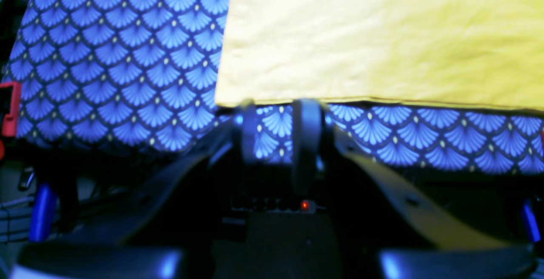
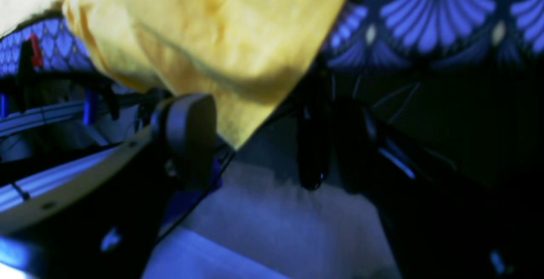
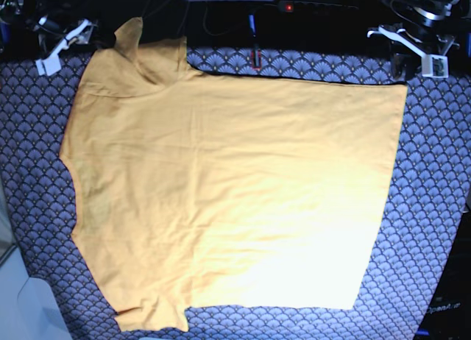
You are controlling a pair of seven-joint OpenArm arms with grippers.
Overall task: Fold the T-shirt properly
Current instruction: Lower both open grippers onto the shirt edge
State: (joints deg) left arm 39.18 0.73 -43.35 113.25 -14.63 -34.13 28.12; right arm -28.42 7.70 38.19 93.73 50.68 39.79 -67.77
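The right pincer (image 2: 250, 143) gapes wide beside the T-shirt (image 3: 235, 185) sleeve; the left pincer (image 1: 280, 138) (narrow, empty) hangs still near the hem.

The T-shirt (image 3: 235, 185) lies spread flat on the navy fan-patterned cloth (image 3: 434, 207) covering the table.

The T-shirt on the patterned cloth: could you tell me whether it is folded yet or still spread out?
Spread out, not folded. In the base view the T-shirt lies flat in one layer on the patterned cloth, both sleeves and the hem showing.
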